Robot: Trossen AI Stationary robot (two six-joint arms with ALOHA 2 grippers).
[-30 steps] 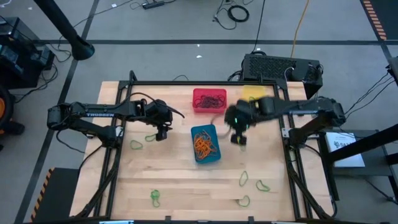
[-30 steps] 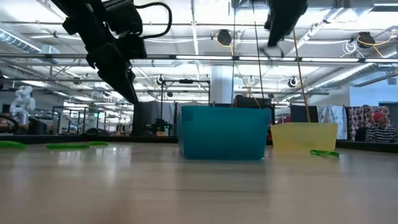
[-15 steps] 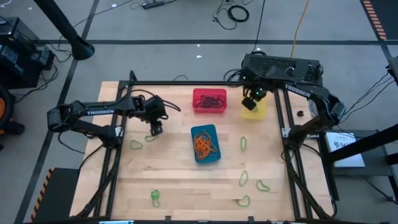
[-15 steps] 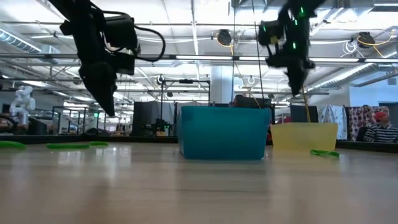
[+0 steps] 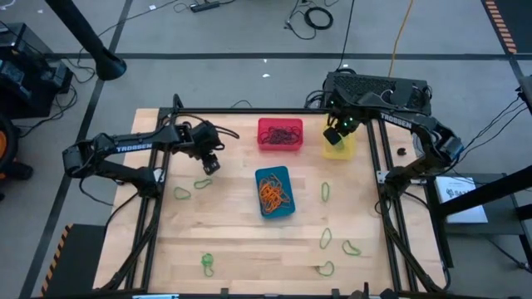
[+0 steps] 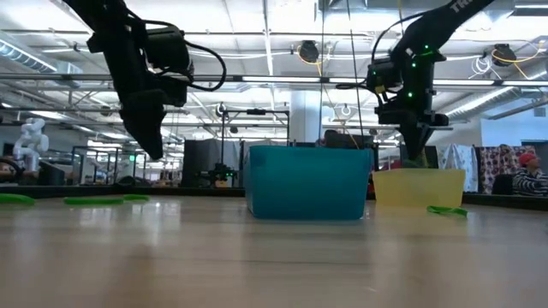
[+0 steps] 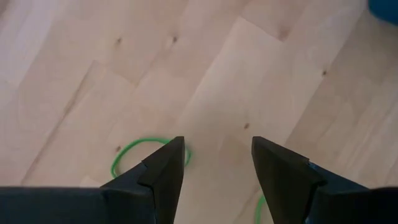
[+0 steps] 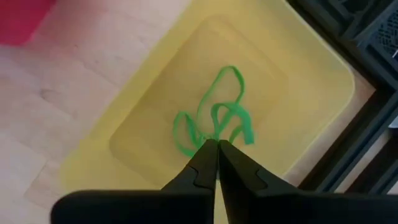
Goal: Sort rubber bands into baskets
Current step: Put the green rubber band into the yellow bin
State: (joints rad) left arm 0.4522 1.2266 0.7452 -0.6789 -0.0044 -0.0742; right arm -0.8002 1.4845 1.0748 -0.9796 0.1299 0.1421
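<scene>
My right gripper [image 5: 336,135] is shut over the yellow basket [image 5: 341,148] at the far right, its tips at rim height in the low view [image 6: 417,159]. Green rubber bands [image 8: 217,118] bunch at its tips inside the basket. My left gripper [image 5: 208,164] is open and empty above the table, left of the red basket [image 5: 280,134], which holds dark bands. A green band [image 7: 138,155] lies flat on the wood below its fingers. The blue basket [image 5: 274,193] at the middle holds orange bands. My right gripper pinches a green rubber band between its two fingertips [image 8: 214,140], coming from above and pointing down into the yellow basket. The green loops spread from the tips toward the basket's floor. Whether it holds one band or more, I cannot tell.
Loose green bands lie flat on the table: two at the left [image 5: 204,183] [image 5: 180,193], one right of the blue basket [image 5: 325,192], and several near the front edge [image 5: 207,264] [image 5: 326,239] [image 5: 352,247]. A black frame [image 5: 378,178] borders the board.
My right gripper has swung from beside the blue basket toward the table's far edge, over the yellow basket, then come down toward it. My left gripper has shifted a little toward the far left and now points more steeply down.
</scene>
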